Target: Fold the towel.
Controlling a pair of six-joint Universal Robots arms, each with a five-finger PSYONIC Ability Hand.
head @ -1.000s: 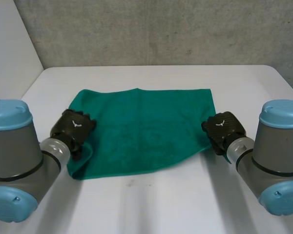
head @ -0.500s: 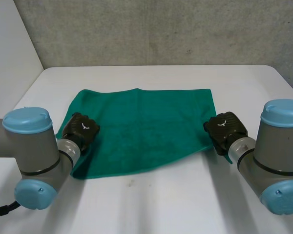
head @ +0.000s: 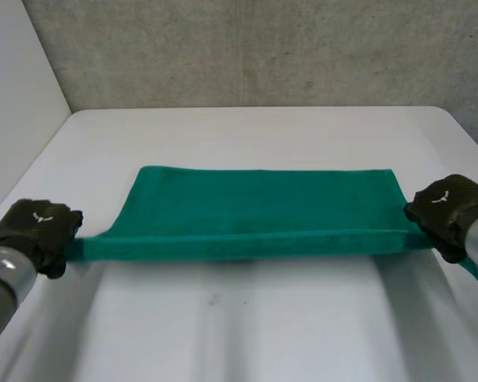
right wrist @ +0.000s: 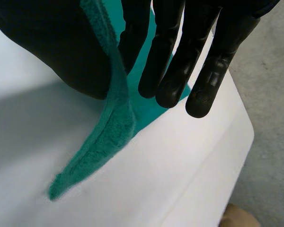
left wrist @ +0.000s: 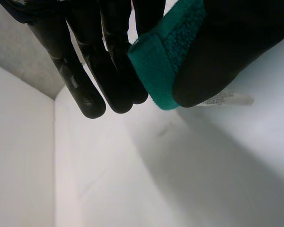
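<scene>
Two hands hold the green towel (head: 263,208) stretched over the white bench (head: 263,326) in the head view: left hand (head: 33,232) and right hand (head: 446,213) at its raised near corners, its far edge on the bench. Left wrist view — fingers (left wrist: 85,71) and thumb pinch a corner. Right wrist view — fingers (right wrist: 170,56) and thumb clamp the other corner, its tip hanging.
</scene>
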